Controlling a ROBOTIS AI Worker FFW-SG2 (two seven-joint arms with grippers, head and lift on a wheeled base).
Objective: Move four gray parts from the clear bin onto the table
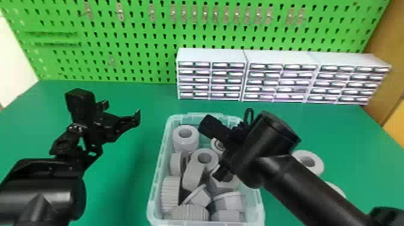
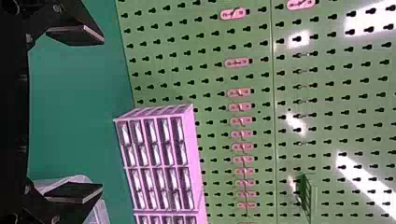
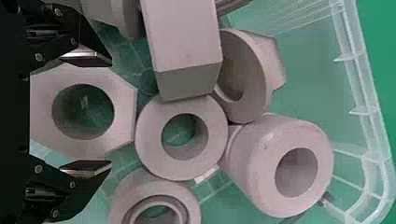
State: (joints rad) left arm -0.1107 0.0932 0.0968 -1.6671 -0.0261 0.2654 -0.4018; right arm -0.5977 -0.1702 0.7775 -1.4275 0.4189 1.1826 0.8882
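While the right tool (image 3: 111,113), fingers apart, was at the hexagonal part (image 3: 42,100) inside the clear bin (image 3: 359,79), the round part (image 3: 149,135) beside it could obstruct closing; a shallow grip might slip.

Ahead of me a green pegboard (image 1: 138,33) stands across the back, dotted with dark slots. Most of its clips (image 1: 205,13) run in a row near the top of my head view (one sits lower, to my left). Three pale drawer cabinets (image 1: 212,55) stand side by side before it, and a brown panel (image 1: 389,42) rises at my far right.
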